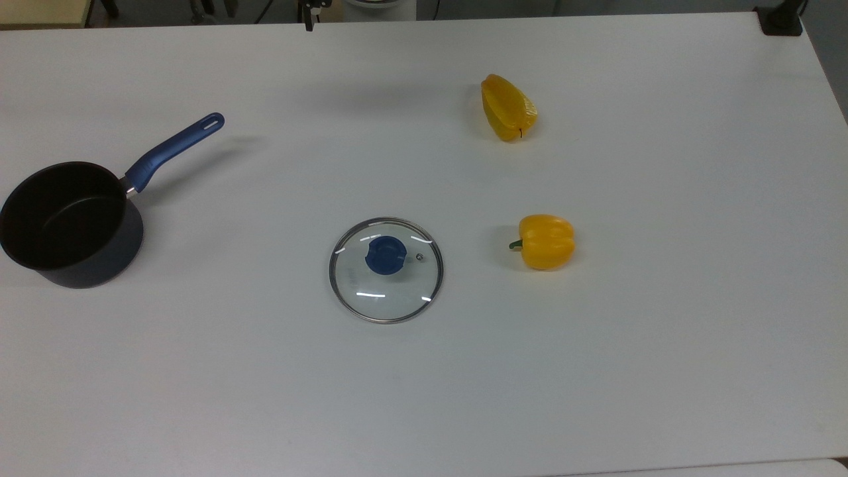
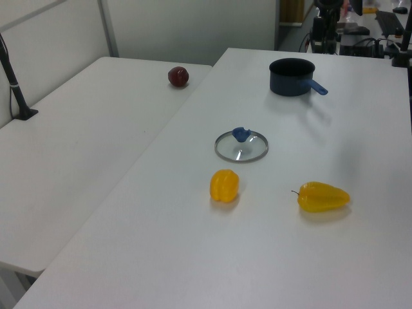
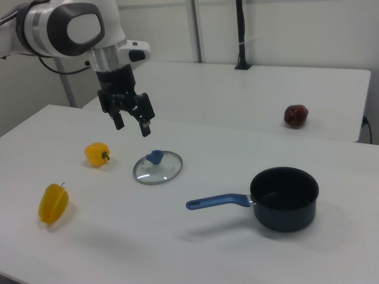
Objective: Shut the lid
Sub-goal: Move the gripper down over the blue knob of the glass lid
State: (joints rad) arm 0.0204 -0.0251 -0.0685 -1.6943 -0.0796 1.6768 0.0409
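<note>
The lid (image 1: 386, 269), a clear glass disc with a steel rim and a blue knob (image 1: 385, 255), lies flat on the white table; it also appears as the lid (image 2: 241, 145) and the lid (image 3: 157, 167). The dark saucepan (image 1: 69, 224) with its blue handle (image 1: 173, 151) stands open at the top view's left, well apart from the lid; the saucepan (image 3: 284, 197) sits at the right view's right. My gripper (image 3: 131, 125) hangs open in the air, above and a little left of the lid in the right view, holding nothing.
Two yellow peppers lie on the table: one pepper (image 1: 544, 241) right of the lid in the top view, the other pepper (image 1: 507, 107) farther back. A dark red fruit (image 3: 295, 115) rests on the adjoining table. A black post (image 3: 241, 35) stands at that table's far edge.
</note>
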